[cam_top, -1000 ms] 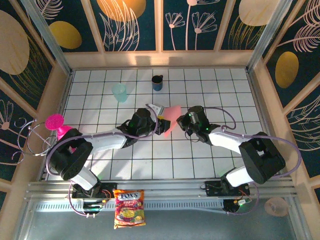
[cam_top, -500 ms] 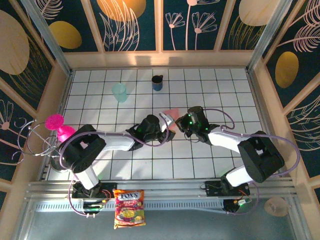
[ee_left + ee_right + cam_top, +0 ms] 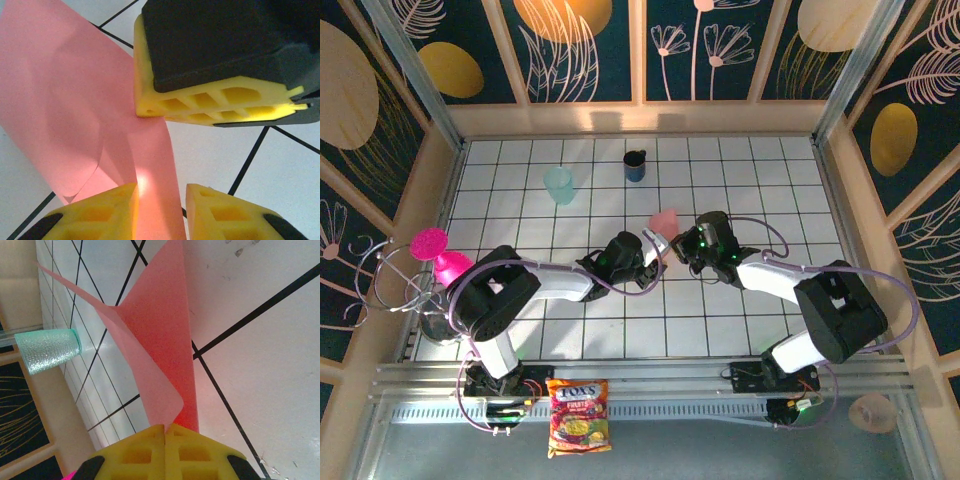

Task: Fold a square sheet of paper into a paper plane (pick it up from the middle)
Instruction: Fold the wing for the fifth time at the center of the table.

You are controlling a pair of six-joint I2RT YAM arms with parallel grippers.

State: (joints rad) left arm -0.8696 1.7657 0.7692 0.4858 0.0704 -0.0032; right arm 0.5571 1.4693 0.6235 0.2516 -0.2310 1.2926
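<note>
Right wrist: right gripper [image 3: 165, 430] pinches thin salmon-pink paper sheet [image 3: 160, 330], ribbed teal plastic cup [image 3: 47, 350] at nine o'clock; left wrist: left gripper [image 3: 161, 194] narrowly straddles it over white tiles [image 3: 285, 180].

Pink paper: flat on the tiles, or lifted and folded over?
Lifted and bent, not flat: the pink paper stands up from the shut right tool, one flap curling over.
</note>
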